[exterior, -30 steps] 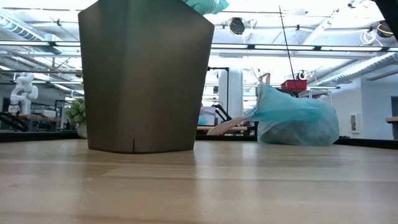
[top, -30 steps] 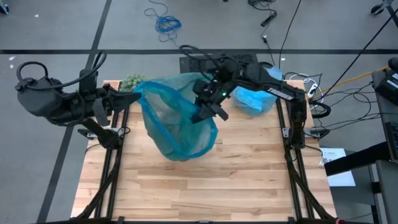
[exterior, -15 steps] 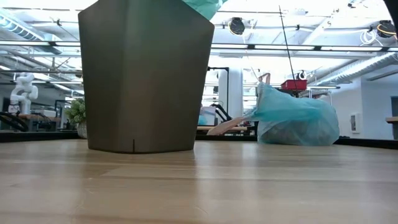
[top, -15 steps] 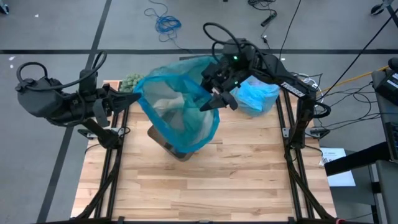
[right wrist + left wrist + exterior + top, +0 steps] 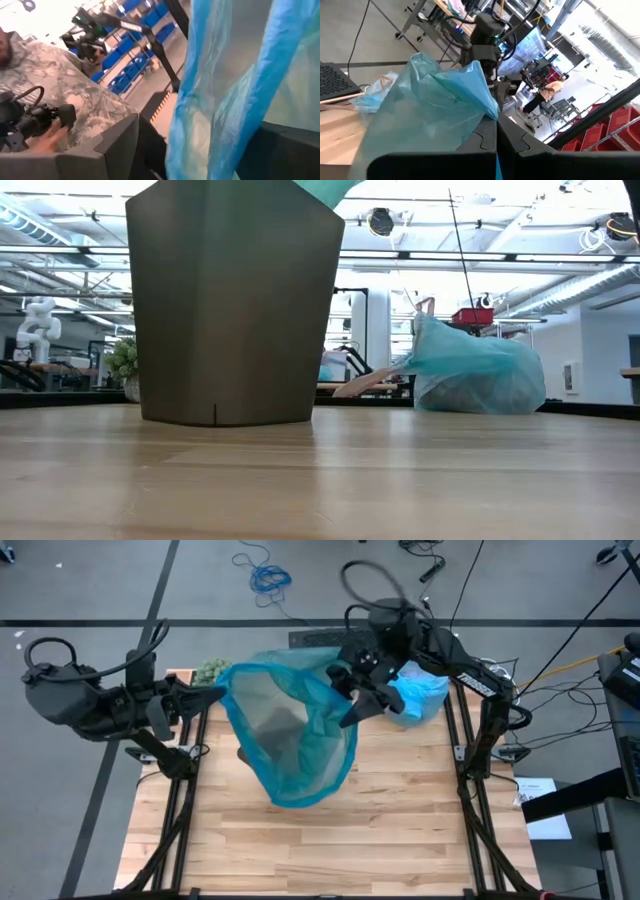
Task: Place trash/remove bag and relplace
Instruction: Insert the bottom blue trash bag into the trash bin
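A teal-blue plastic liner [image 5: 290, 735] hangs with its mouth wide open over the dark grey bin [image 5: 235, 300], which stands on the table. My left gripper [image 5: 212, 697] is shut on the liner's left rim. My right gripper [image 5: 355, 700] stands open at the liner's right rim, which runs between its fingers [image 5: 200, 100]. A filled light-blue bag [image 5: 415, 695] lies on the table at the back right. No loose trash shows. My left gripper pinches the liner's rim [image 5: 487, 107] between its two shut fingers, coming level from the table's left. The plastic runs from there toward the right arm, held up above the bin. My right gripper's open fingers stand either side of a fold of the rim [image 5: 185, 135]; whether a finger touches it I cannot tell.
A green fuzzy plant [image 5: 210, 670] sits at the table's far left corner. A person in a patterned sleeve [image 5: 65, 80] stands beyond the table. Bare wooden table [image 5: 330, 840] spreads toward the near edge.
My right gripper has risen and gone toward the table's far right, and has opened. The liner's right rim went with it, so the mouth now stands wider over the bin. The left rim has stayed where it was.
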Action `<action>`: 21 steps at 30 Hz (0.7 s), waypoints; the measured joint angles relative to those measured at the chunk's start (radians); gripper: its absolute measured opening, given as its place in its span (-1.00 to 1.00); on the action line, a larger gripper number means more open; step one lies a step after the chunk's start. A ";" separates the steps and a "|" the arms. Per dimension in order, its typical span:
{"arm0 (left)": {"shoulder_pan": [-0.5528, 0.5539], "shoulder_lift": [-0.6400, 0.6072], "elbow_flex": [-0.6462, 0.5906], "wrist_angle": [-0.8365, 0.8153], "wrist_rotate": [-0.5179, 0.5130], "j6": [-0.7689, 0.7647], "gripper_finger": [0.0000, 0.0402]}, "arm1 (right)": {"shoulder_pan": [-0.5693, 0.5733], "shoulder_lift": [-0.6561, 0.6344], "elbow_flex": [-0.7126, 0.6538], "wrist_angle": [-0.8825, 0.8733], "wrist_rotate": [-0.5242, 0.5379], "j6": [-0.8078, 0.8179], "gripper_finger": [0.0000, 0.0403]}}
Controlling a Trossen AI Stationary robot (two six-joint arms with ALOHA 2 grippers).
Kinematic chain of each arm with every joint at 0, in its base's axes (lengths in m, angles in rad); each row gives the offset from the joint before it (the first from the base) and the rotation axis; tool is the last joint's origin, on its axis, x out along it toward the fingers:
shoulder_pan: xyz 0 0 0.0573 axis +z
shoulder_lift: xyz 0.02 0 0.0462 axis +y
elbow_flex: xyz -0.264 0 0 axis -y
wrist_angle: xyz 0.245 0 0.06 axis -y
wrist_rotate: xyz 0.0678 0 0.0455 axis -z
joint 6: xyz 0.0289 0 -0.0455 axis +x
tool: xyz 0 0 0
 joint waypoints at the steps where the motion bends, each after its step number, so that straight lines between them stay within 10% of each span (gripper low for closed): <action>1: 0.000 -0.001 0.000 0.004 0.000 0.000 -1.00 | -0.001 -0.004 0.000 0.025 -0.001 0.010 0.27; 8: 0.000 -0.001 0.000 0.004 0.000 0.000 -1.00 | -0.001 -0.014 0.000 0.182 -0.072 0.125 0.38; 21: 0.000 -0.004 0.000 -0.002 0.000 0.007 -1.00 | -0.040 0.009 -0.001 0.038 0.144 -0.010 0.44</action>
